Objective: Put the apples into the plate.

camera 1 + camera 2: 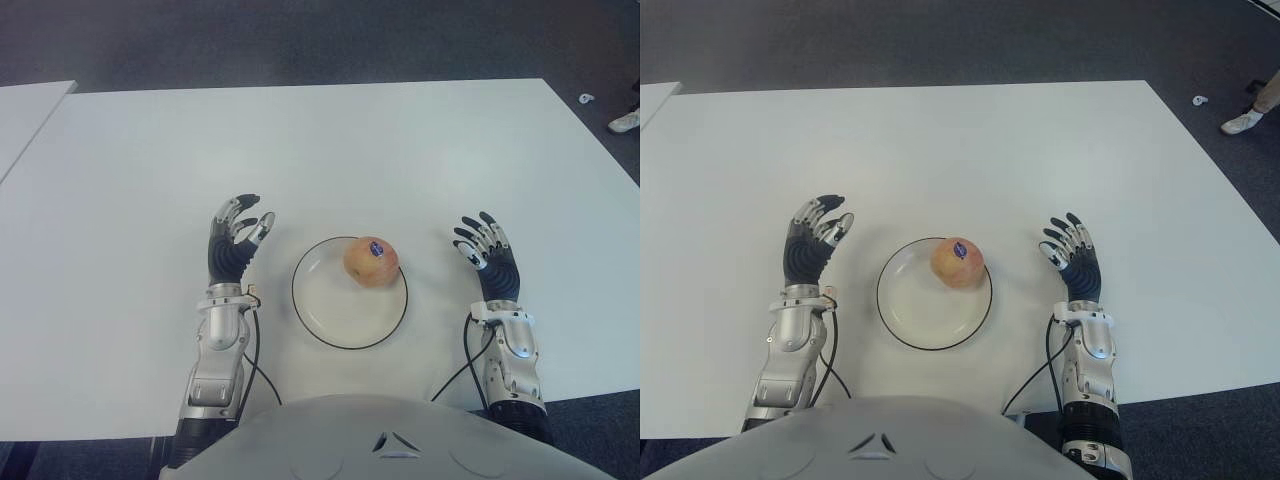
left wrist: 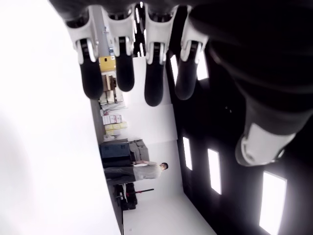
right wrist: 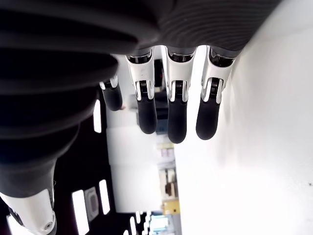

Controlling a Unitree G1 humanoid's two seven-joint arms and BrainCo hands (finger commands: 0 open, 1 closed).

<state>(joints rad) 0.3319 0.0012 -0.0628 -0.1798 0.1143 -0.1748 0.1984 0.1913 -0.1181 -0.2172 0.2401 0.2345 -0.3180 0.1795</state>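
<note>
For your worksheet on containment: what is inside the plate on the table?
One apple with a small dark sticker sits in the plate, toward its far rim. The plate surface directly beneath the apple is hidden.

Even, bright overhead light falls on the flat white bench (image 1: 300, 150), which shows only faint, soft shadows beside the round white black-rimmed plate (image 1: 330, 320) and the forearms. The dark grey carpeted floor (image 1: 300, 40) beyond stays dim. In both wrist views the bench surface is blown out to plain white, the near black fingers (image 2: 154, 88) look blurred and large, and the rectangular ceiling lights (image 2: 271, 200) glare against a dark ceiling.
</note>
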